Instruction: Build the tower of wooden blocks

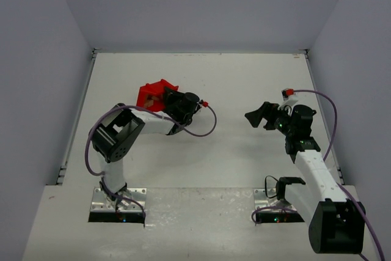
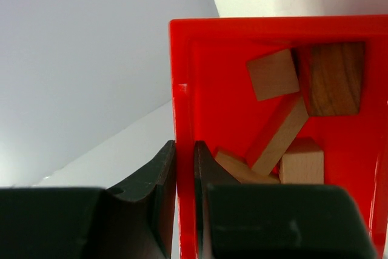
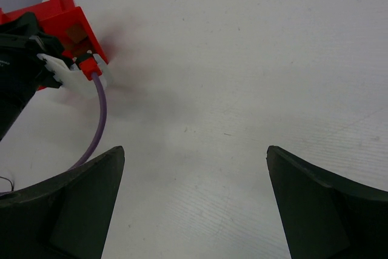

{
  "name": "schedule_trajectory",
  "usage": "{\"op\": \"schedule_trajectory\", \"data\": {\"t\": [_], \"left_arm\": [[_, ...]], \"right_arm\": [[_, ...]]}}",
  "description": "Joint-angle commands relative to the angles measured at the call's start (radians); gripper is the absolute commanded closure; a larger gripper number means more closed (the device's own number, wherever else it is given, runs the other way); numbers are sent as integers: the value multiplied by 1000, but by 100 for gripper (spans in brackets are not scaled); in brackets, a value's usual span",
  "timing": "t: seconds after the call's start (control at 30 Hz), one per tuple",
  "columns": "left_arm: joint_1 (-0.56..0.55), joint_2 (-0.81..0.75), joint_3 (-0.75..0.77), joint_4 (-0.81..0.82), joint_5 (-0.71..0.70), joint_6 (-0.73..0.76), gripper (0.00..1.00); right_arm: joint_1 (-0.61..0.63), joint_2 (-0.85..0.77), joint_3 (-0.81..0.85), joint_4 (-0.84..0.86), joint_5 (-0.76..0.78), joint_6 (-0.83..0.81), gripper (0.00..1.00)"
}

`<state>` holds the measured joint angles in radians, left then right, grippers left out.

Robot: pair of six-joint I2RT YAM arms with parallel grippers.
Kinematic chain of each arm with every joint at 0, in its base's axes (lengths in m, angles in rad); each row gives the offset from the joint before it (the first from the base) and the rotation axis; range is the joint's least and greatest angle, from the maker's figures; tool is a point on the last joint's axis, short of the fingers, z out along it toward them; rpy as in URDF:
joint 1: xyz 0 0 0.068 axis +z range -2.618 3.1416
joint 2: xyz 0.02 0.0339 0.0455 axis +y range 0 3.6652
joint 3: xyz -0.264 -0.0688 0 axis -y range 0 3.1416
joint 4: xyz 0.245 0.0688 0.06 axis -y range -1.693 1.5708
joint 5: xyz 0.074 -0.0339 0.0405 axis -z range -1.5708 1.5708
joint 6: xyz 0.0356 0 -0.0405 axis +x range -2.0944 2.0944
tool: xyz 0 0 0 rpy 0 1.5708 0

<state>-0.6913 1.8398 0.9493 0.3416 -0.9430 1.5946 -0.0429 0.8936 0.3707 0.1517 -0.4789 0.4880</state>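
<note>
Several wooden pieces lie loose inside a red plastic bin [image 2: 182, 77]: a pale cube [image 2: 273, 74], a darker brown block [image 2: 335, 79], a long pale slab [image 2: 280, 134], another pale cube [image 2: 301, 162] and a pale piece [image 2: 239, 167] partly behind my finger. No tower stands anywhere in view. My left gripper [image 2: 185, 147] is shut on one wall of the bin, one finger inside and one outside. From above, the bin [image 1: 151, 95] sits left of centre with the left gripper [image 1: 174, 103] at its right side. My right gripper [image 1: 259, 116] [image 3: 195, 150] hangs open over bare table, holding nothing.
The right wrist view shows the bin [image 3: 66, 22] at the far left with the left arm's wrist [image 3: 24, 71] and its purple cable [image 3: 97, 119]. Pale walls enclose the white table [image 1: 244, 77] on three sides.
</note>
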Motion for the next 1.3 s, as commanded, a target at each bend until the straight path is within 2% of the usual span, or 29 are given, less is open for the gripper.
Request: {"op": "schedule_trajectory", "data": {"t": [0.0,0.63,1.27], "left_arm": [[-19,41,27,119,-121,117,100],[-126,177,45,169,-227,157,100],[-162,286,157,104,-269,76,100]], "right_arm": [[9,-2,48,10,18,-22,1],[9,7,45,12,14,-14,1],[9,-3,51,-8,27,-16,1]]}}
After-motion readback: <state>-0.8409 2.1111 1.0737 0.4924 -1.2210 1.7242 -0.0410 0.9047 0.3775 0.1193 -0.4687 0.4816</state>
